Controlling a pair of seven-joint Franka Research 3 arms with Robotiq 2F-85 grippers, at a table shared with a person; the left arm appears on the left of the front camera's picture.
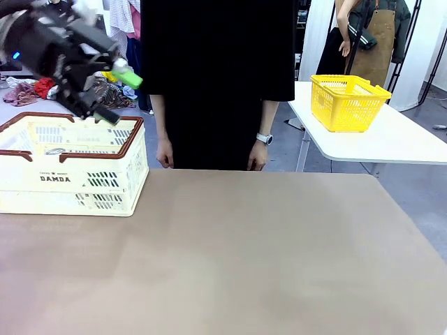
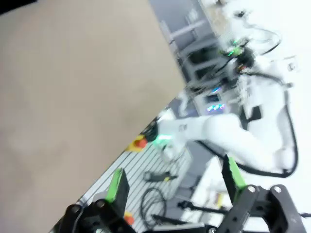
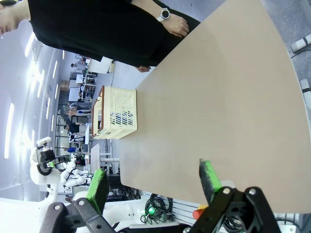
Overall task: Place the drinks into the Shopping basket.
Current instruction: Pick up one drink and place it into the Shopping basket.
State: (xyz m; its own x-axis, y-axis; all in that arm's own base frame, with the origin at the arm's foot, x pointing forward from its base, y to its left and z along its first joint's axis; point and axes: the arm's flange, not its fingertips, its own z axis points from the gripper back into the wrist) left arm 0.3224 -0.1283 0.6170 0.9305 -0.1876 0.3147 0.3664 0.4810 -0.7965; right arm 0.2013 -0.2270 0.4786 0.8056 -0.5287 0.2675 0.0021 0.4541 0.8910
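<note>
Basket [image 1: 70,174] at left of the front view, cream-white with brown rim, "DAMDA" on the near wall, sitting flat on the tan table [image 1: 244,251], long axis running across the frame, open top up. No drinks anywhere on the tabletop; basket's inside too hidden to tell. Judging by the task: slim aluminium cans, light, smooth, easily dented, best pinched mid-body. Left gripper [image 1: 117,94] hanging above the basket's far right corner, green pads [image 2: 114,183] spread wide, nothing between. Right gripper [image 3: 154,182] low in its wrist view, fingers apart too, empty. Person's hand [image 1: 165,155] idle at the far edge.
</note>
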